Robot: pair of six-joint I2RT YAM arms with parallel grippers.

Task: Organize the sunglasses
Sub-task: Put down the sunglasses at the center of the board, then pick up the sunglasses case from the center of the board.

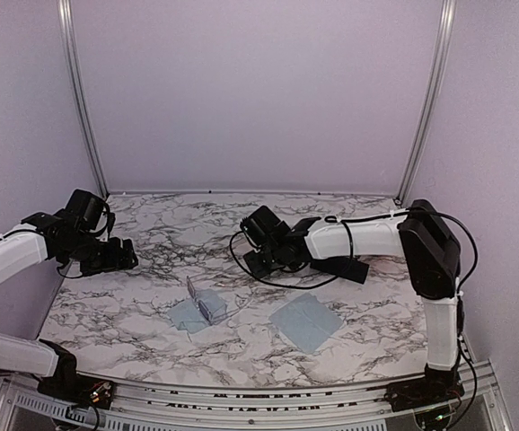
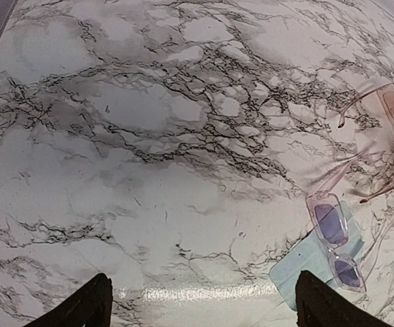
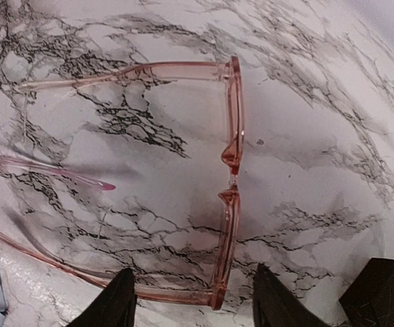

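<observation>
One pair of sunglasses (image 3: 232, 170) has a pink translucent frame and lies on the marble table (image 3: 333, 102) with its temples spread. My right gripper (image 3: 193, 270) hangs over its lower corner, jaws apart on either side of the frame, neither finger touching it. The same pair shows at the right edge of the left wrist view (image 2: 391, 129). The second pair (image 2: 337, 242), pale lilac with purple lenses, rests on a light blue cloth (image 2: 294, 272) near the table's middle (image 1: 210, 307). My left gripper (image 2: 204, 274) is open over bare marble to the left of that pair.
A second light blue cloth (image 1: 306, 321) lies front right of centre. A black oblong thing (image 1: 347, 268) sits under the right forearm, and the right arm's own black cable (image 1: 277, 282) loops in the air by its gripper. Walls close in the back and both sides.
</observation>
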